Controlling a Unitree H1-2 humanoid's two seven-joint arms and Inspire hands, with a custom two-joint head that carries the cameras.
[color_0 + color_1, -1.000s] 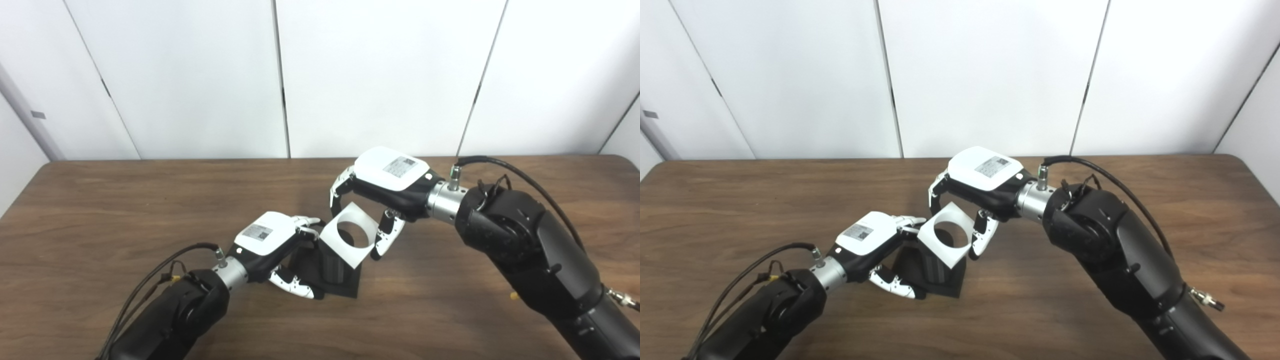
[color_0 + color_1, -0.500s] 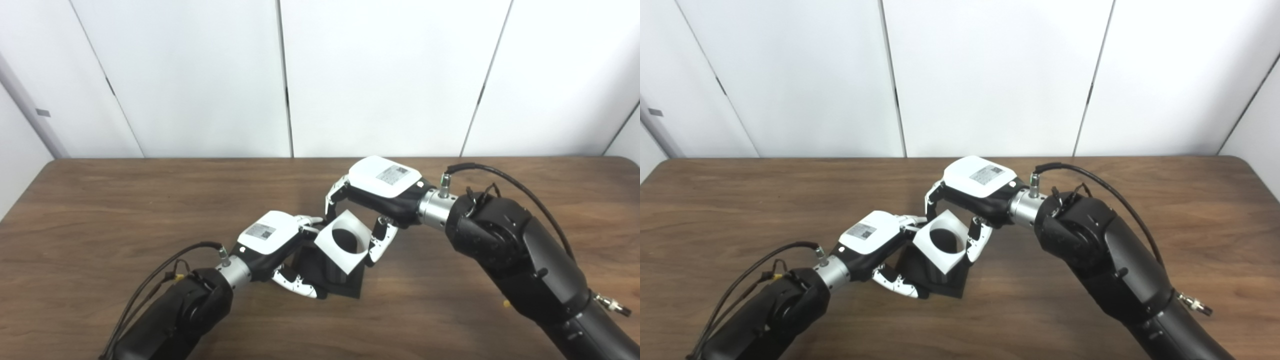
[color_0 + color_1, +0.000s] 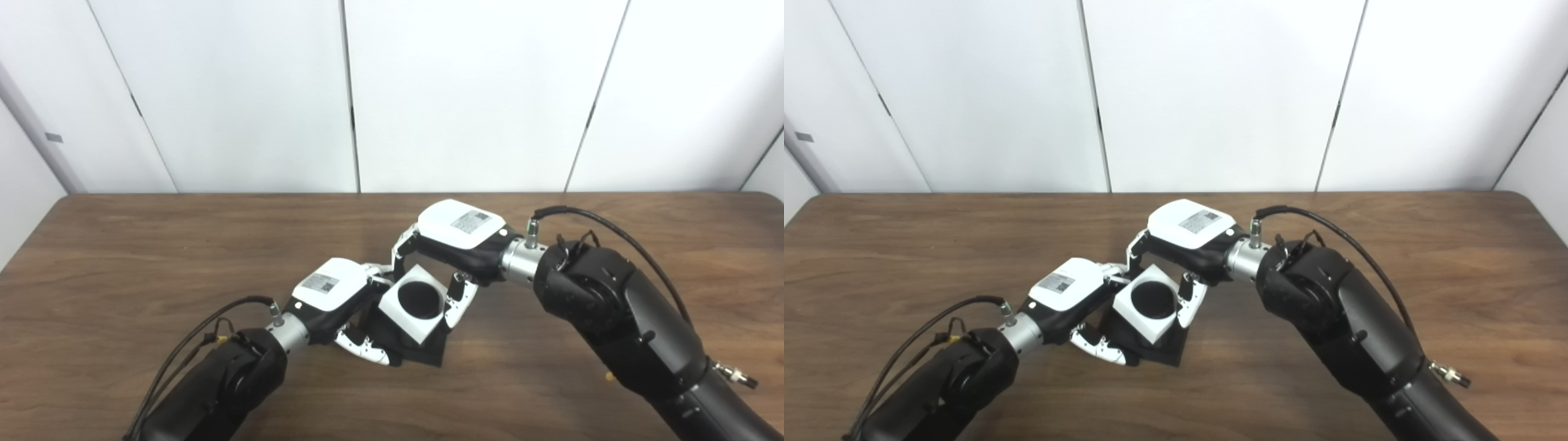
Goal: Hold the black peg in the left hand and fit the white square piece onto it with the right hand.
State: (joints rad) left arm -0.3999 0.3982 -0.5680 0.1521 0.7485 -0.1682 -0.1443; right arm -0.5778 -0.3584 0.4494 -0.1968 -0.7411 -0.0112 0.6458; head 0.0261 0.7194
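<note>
The black peg point(image 3: 420, 296) stands upright on its black square base point(image 3: 425, 354) on the table. Its round top fills the hole of the white square piece point(image 3: 407, 316), which sits around it, slightly tilted. My right hand point(image 3: 456, 236) is shut on the white square piece from above, fingers at the far corner and thumb at the right edge. On the left, my left hand point(image 3: 334, 294) is shut on the peg's base, its fingers wrapped around that side. The peg's shaft is mostly hidden by the white piece.
The brown wooden table point(image 3: 122, 257) stretches wide on both sides of the hands. White wall panels point(image 3: 465, 92) stand behind its far edge. Both forearms come in from the bottom corners.
My right hand has come down and toward me with the white square piece. The piece was tilted above the peg and now sits around the peg's top. The left hand stayed put.
</note>
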